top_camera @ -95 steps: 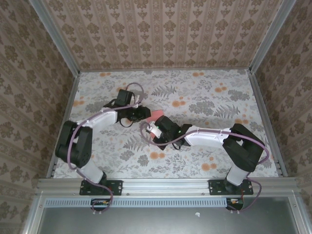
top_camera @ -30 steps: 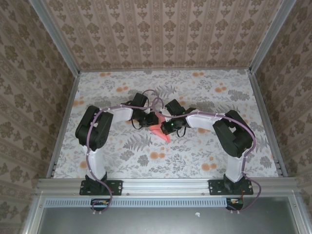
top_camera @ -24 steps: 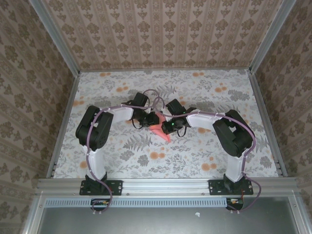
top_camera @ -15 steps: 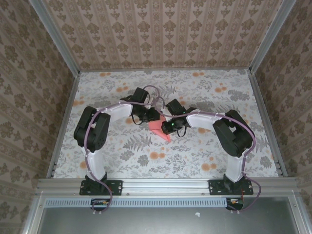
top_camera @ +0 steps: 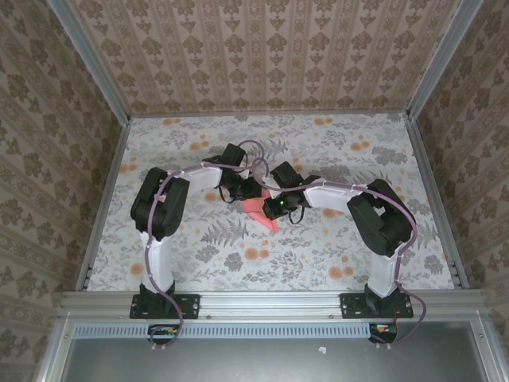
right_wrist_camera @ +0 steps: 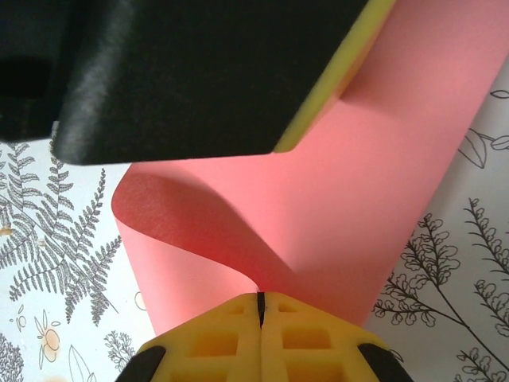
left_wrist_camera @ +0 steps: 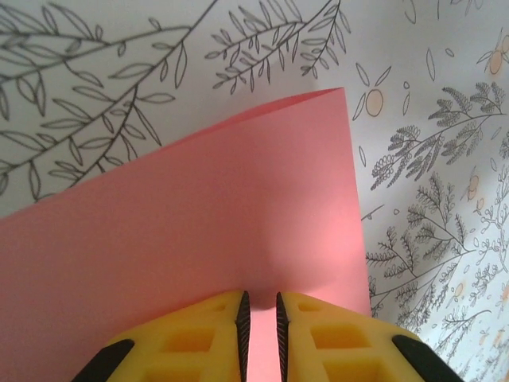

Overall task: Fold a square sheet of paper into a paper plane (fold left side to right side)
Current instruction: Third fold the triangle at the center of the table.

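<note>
Counting from biggest: one floral-print worktop (top_camera: 334, 151), boxed by three patterned walls (top_camera: 262, 56) on the back, left and right. Two arms, left arm (top_camera: 159, 211) and right arm (top_camera: 382, 215), bend inward and meet near the worktop's middle. One square sheet of paper (top_camera: 263, 216), salmon pink, sits between the two wrists with a pointed end toward the near side. Bare worktop lies all round it and the walls are well apart from it.

Two grippers. The left gripper (left_wrist_camera: 259, 296) has yellow fingers nearly together with a thin slot, pink showing in the slot. Can't tell if it pinches the paper or just rests over it. The sheet (left_wrist_camera: 199, 207) spreads ahead of it, one free corner at the far right, with a straight edge running back along the right.

The right gripper (right_wrist_camera: 260, 296) is pressed together with no gap, pinching the sheet (right_wrist_camera: 358, 183), which curls up from the seam. The left gripper's black finger (right_wrist_camera: 183, 72) is above, its yellow pad touching the paper.
</note>
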Controlling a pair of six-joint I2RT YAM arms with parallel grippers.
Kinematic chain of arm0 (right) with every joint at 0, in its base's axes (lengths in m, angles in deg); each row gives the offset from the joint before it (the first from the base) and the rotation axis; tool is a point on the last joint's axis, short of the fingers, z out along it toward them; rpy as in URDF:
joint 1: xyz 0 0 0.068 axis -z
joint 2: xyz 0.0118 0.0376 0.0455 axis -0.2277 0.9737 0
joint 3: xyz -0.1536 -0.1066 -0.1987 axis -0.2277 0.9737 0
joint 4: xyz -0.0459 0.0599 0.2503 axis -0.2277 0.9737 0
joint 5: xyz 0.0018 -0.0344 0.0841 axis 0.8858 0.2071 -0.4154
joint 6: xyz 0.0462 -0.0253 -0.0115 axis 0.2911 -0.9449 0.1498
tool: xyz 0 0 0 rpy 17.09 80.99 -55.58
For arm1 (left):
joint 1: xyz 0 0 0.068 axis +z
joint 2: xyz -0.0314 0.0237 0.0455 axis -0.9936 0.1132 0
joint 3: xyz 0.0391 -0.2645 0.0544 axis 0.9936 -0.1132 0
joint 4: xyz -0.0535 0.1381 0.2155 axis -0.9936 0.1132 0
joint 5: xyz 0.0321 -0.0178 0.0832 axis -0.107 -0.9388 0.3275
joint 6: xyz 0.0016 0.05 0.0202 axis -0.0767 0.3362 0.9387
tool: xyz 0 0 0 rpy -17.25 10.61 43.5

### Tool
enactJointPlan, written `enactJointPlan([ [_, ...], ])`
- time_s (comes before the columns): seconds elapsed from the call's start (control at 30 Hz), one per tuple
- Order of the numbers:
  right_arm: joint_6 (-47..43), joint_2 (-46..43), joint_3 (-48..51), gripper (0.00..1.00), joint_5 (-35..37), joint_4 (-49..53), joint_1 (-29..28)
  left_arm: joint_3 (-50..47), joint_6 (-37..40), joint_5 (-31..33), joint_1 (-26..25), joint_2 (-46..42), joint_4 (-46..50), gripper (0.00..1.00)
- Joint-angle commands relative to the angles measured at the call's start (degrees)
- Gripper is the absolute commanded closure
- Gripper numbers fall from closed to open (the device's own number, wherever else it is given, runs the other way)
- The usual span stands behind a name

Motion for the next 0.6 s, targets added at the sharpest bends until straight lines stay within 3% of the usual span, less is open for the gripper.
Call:
enactJointPlan([
  [0.0,1.14,-0.42,0.31,1.00,-1.73,-0.43,0.31,-0.26,1.46,1.00,-0.09,1.09,1.19,0.80],
  [0.57,1.37,-0.43,-0.40,1.00,-0.96,-0.05,2.42,-1.57,1.71,2.23,-0.69,0.98,1.43,0.82],
])
